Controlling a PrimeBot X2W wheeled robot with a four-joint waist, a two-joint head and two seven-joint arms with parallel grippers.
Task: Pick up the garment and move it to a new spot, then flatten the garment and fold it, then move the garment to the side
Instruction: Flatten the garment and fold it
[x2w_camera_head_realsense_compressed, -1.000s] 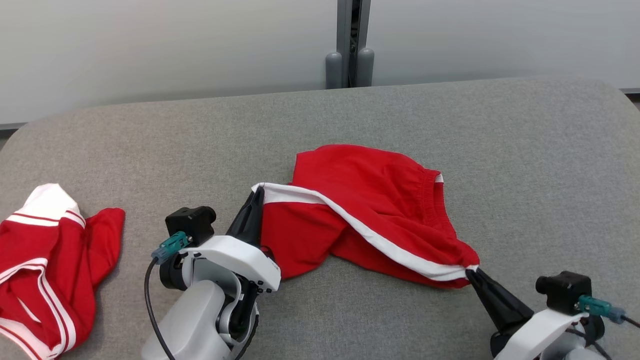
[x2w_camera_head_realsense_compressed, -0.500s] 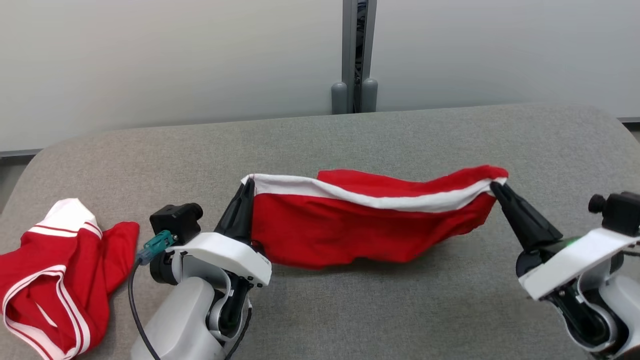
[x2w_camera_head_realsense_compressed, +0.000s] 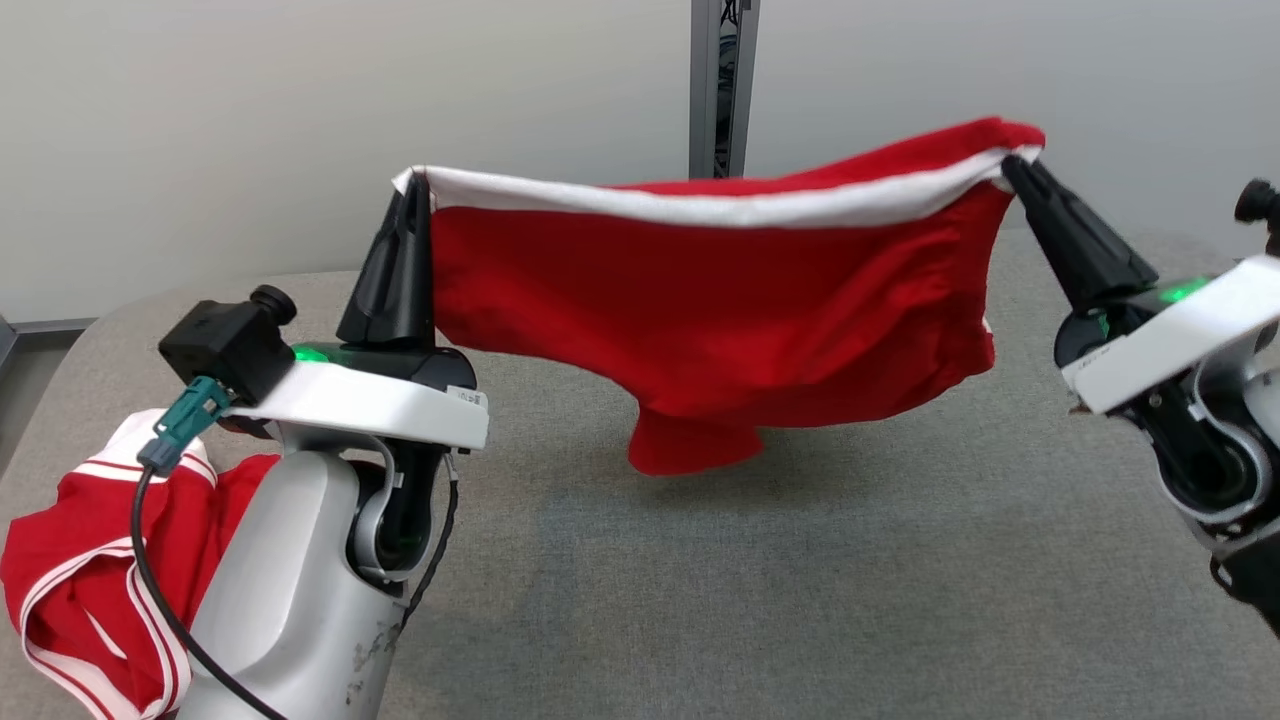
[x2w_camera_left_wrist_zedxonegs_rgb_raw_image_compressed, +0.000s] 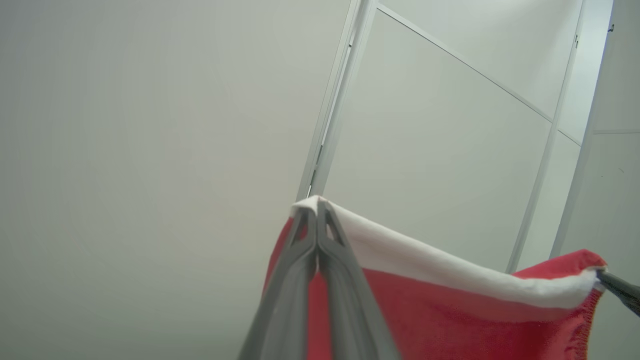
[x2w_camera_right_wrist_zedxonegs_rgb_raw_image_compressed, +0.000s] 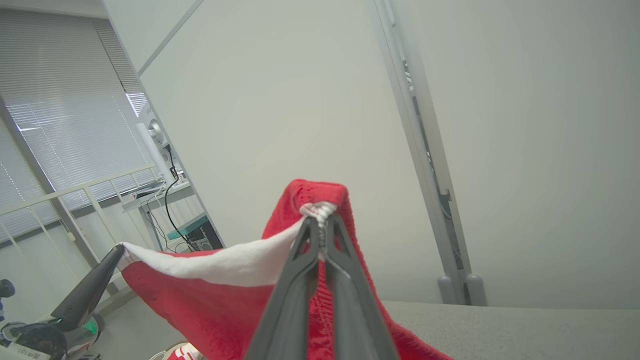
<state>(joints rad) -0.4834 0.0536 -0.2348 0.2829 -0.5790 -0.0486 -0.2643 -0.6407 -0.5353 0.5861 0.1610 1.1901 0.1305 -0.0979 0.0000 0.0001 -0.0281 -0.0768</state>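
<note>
Red white-banded garment hung above the grey fabric table, our left gripper and right gripper pinched shut on its 2 corners; placing, flattening, folding remained, we judged.

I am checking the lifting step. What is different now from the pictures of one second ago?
Both arms rose: the left gripper and the right gripper lifted the red garment off the grey surface; it now hangs stretched between them by its white edge. Nothing was let go; both stayed shut on it. The second garment stayed lying at the left.
</note>
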